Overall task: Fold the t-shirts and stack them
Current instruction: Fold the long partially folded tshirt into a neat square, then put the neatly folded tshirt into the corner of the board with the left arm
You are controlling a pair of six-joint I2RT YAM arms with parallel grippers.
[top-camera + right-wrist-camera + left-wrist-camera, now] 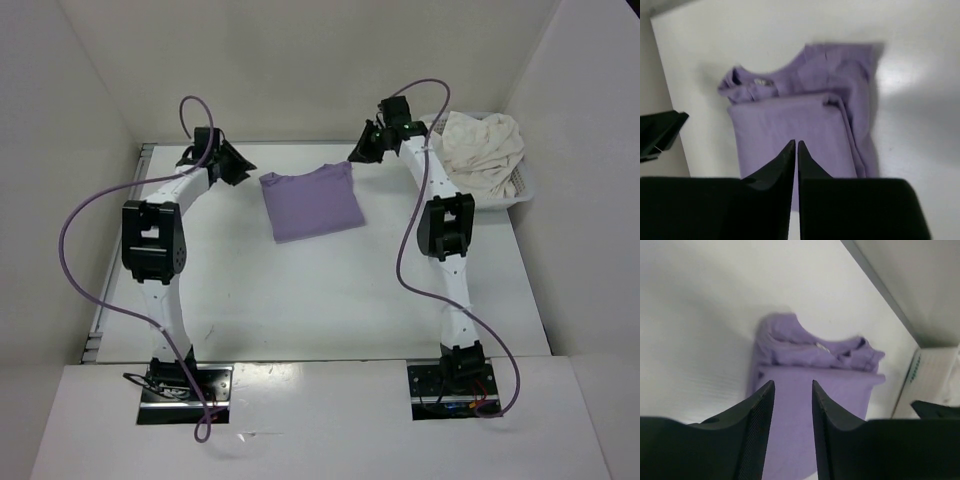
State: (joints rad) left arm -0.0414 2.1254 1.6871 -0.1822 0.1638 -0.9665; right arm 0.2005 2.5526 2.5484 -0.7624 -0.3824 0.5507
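Lavender t-shirt [310, 205] lies folded on the counter [300, 300] between your end effectors.
Left end effector [792, 385] stands apart, empty; right end effector [796, 145] closed, cream t-shirt [482, 145] in the basket [527, 186] beside it.
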